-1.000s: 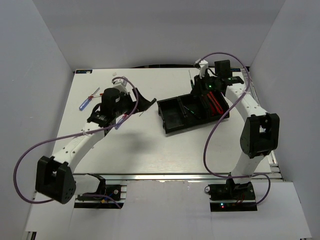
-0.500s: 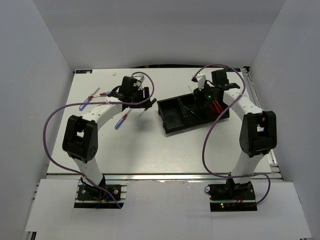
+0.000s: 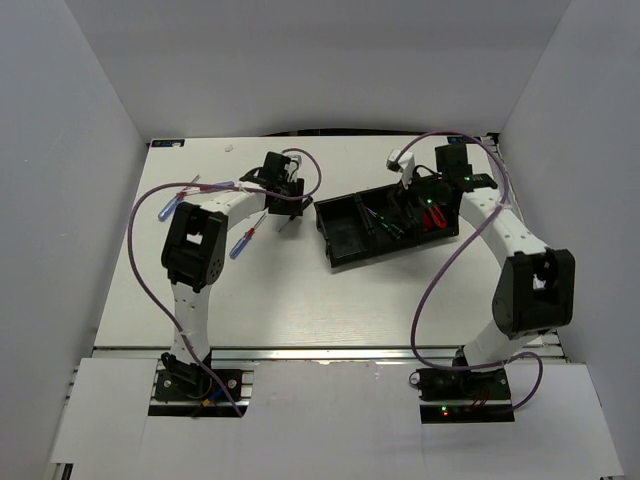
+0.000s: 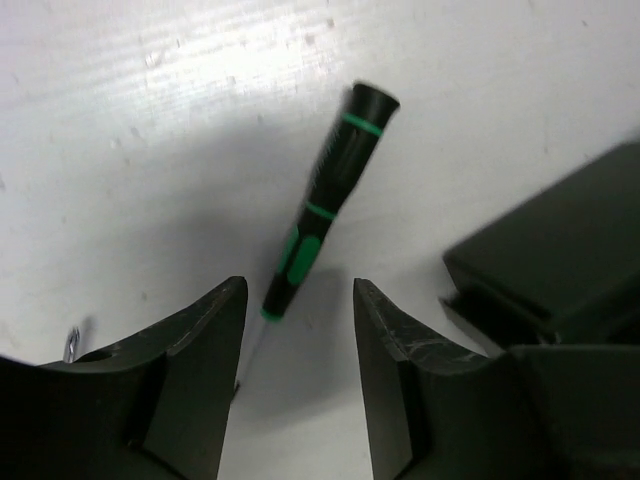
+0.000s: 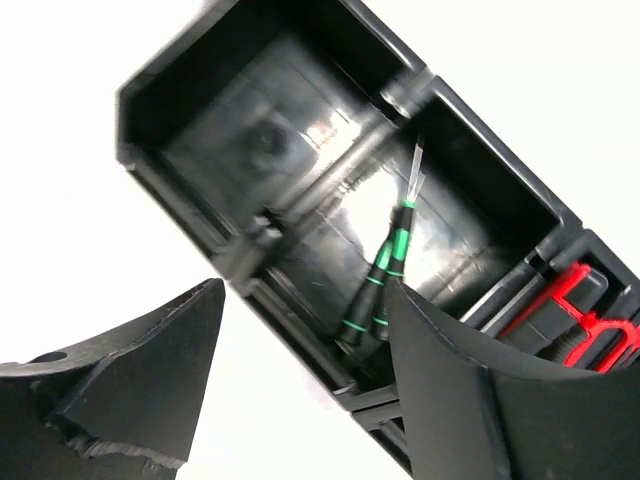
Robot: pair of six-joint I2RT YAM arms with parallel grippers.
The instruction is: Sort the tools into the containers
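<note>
**Item:** black screwdriver [image 4: 322, 205] with green bands.
**Location:** flat on the table [image 4: 140, 140], just outside the left end of the tray [image 4: 560, 250], not touching it.
**Long axis:** its metal tip end lies between my left fingers. The handle cap points away from my palm and slants a little toward the tray, so the axis runs nearly square to my closing line.
**My left gripper [image 4: 297, 292]:** jaws partly open, one on each side of the lower handle. Neither pad touches it that I can see, and nothing is held.
**My right gripper [image 5: 300, 300]:** jaws wide and empty, above the tray's middle compartment, where two matching screwdrivers [image 5: 380, 275] lie.
**Nearer arm:** the left, directly over the item.
**Judgement:** I need to close across the handle and carry it to the middle compartment.
</note>
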